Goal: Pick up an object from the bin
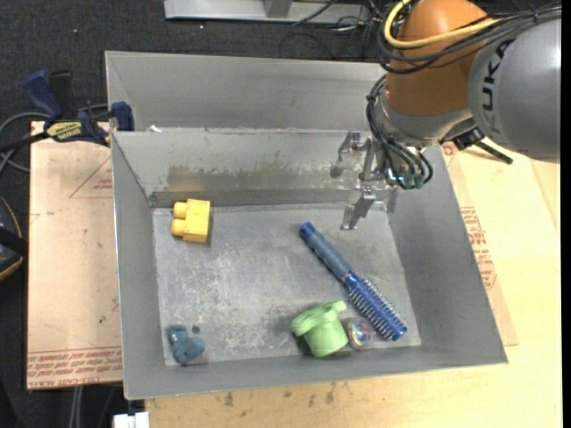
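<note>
Near the blue brush's (351, 282) handle tip hangs the end effector (359, 210)

The arm (533, 78) is a thick, rounded body of smooth grey. Just right of the orange cover (433, 56) it carries large dark letters (492, 86), of which "KU" can be read. The cover itself is a glossy dome, round almost like a ball, with a pale shine on its upper part. A yellow cable (390, 25) makes a loop over the top left of the cover. Directly below the cover, thin black cables (406, 159) hang in a loose bundle, and a small green-blue spot shows among them. Below and a little left of the cover is the gripper (366, 208), of bare silver metal, built from flat plates and small brackets.
</note>
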{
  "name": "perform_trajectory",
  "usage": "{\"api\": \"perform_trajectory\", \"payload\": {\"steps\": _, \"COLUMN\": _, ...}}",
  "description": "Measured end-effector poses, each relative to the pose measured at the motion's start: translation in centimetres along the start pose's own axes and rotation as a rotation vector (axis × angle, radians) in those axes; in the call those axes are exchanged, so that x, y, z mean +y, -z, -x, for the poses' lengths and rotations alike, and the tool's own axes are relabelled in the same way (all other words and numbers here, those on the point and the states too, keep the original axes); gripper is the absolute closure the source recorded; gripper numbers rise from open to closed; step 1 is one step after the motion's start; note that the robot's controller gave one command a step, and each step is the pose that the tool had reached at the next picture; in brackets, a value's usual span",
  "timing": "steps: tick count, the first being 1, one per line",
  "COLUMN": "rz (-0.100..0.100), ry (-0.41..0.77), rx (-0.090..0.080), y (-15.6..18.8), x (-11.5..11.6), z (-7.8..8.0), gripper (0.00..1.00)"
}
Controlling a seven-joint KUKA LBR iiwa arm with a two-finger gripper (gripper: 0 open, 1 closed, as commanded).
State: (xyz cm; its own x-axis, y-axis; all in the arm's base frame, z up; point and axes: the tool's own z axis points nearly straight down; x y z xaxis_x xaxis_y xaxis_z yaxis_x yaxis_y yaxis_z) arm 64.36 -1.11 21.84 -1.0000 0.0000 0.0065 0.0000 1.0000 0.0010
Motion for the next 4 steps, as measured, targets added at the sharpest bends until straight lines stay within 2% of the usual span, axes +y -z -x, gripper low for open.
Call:
{"api": "perform_trajectory", "payload": {"steps": 1, "rz": -0.001, "ry": 0.303, "rx": -0.013, "y": -14.2, "x": 1.1, "z": 0.4, "gripper": 0.0}}
{"api": "perform_trajectory", "payload": {"steps": 2, "rz": -0.002, "ry": 0.302, "rx": -0.02, "y": -13.8, "x": 1.0, "z": 0.6, "gripper": 1.0}}
{"api": "perform_trajectory", "payload": {"steps": 3, "rz": -0.002, "ry": 0.301, "rx": -0.022, "y": -14.0, "x": 1.0, "z": 0.6, "gripper": 0.0}}
{"api": "perform_trajectory", "payload": {"steps": 4, "rz": -0.008, "ry": 0.422, "rx": -0.017, "y": -5.4, "x": -6.0, "z": -0.9, "gripper": 0.0}}
